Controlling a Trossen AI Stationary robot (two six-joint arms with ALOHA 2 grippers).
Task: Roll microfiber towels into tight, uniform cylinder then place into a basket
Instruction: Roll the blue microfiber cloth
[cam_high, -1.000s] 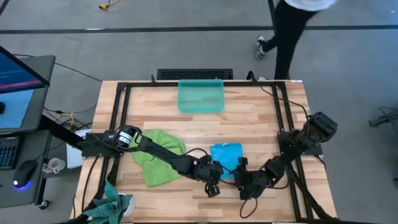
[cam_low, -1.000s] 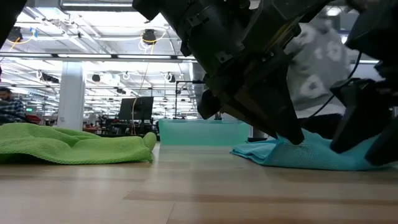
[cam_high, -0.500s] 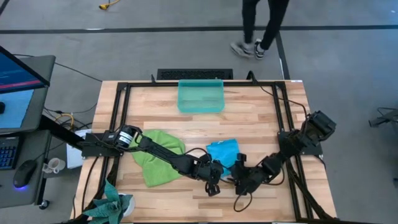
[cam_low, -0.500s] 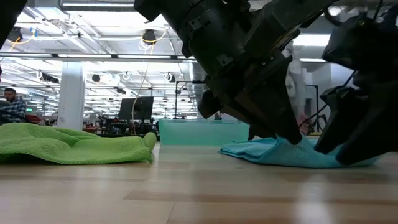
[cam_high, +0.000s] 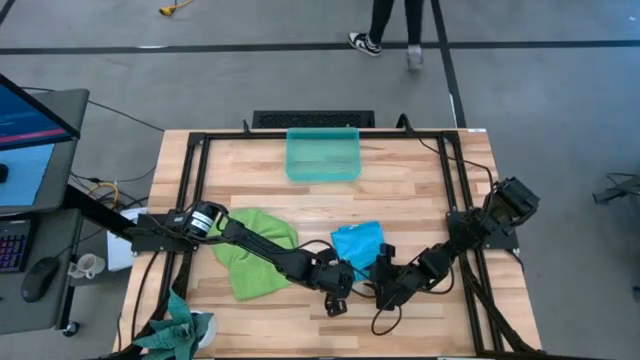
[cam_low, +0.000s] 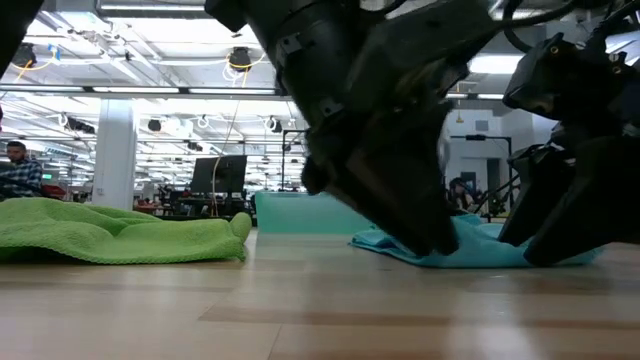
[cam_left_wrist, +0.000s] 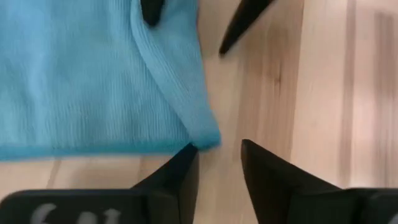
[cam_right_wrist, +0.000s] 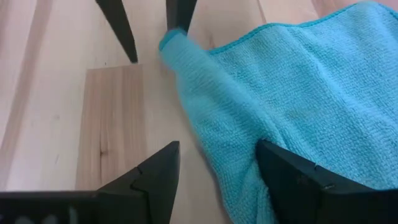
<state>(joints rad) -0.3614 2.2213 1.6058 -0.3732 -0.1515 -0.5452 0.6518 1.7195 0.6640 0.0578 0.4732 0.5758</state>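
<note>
Near the table's front edge, the left gripper is loosening off the blue towel's corner, fingers now parted and empty; the right gripper is staying wide beside it, so rolling is only starting.

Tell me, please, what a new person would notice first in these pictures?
First, the blue towel near the table's front edge, with both grippers at its front corner: the left gripper open beside the corner, the right gripper open over the cloth. Next, the green towel lies crumpled to the left, under the left arm. The basket stands at the back edge.
</note>
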